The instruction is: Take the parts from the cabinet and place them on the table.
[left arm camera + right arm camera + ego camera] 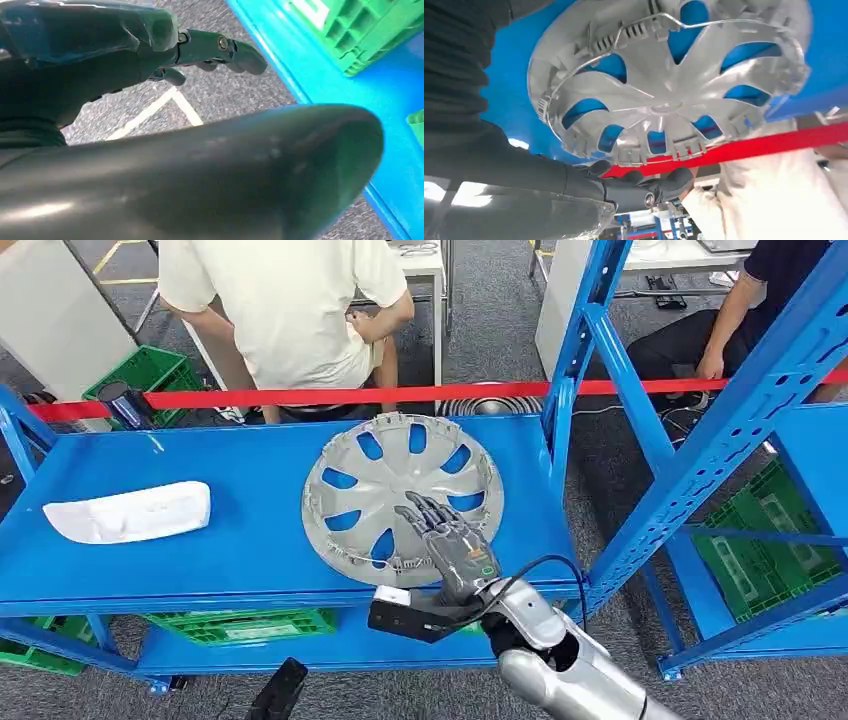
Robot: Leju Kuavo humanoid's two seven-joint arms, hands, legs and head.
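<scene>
Head view, bottom right: the right hand (452, 540) hovers with fingers spread, holding nothing, over the near rim of the silver wheel cover (400, 495) lying inner side up at frame centre on the blue shelf (220, 540). A good grasp probably means hooking the near edge between spokes, away from the thin wire ring. Left hand (200, 55) hangs low, fingers loosely extended, empty. Farther left lies a white part (130, 512); beyond, a red bar (350, 397) and people
</scene>
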